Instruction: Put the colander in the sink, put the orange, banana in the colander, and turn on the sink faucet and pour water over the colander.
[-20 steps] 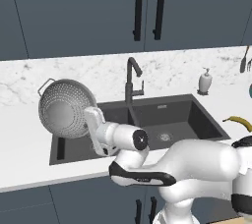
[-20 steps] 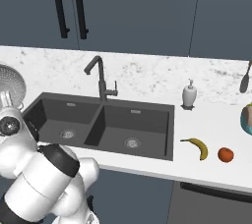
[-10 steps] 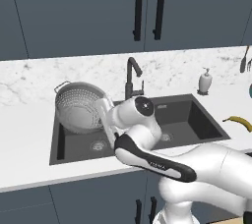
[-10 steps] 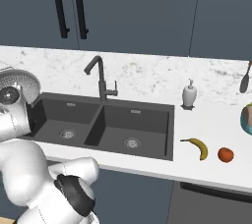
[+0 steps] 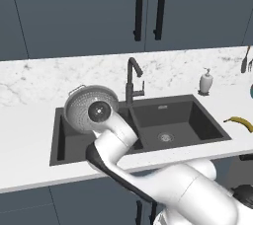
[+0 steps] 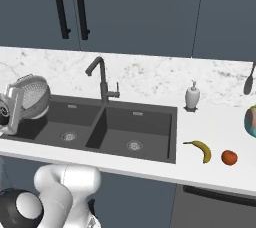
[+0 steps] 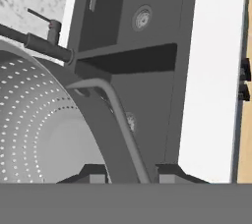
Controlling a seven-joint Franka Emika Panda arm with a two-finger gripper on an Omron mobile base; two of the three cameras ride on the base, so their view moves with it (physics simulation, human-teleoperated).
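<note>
The silver perforated colander [image 5: 88,101] hangs tilted over the left basin of the dark double sink [image 5: 184,116], beside the faucet [image 5: 131,78]. My gripper [image 7: 130,171] is shut on the colander's [image 7: 34,125] rim, close to its side handle. From the right base view the colander [image 6: 34,96] sits at the sink's [image 6: 142,124] left end, left of the faucet [image 6: 101,79]. The banana [image 6: 201,149] and the orange [image 6: 229,157] lie on the counter right of the sink. The banana [image 5: 240,122] also shows at the right edge of the left base view.
A white soap dispenser [image 6: 192,97] stands behind the sink's right corner. A utensil hangs at the far right wall [image 6: 248,83]. Dark cabinet doors rise above the marble counter [image 5: 29,120]. In the hand view the faucet [image 7: 35,41] crosses just above the colander.
The colander has travelled right, from above the counter's left part to over the left basin, still held. The arm swung along with it.
</note>
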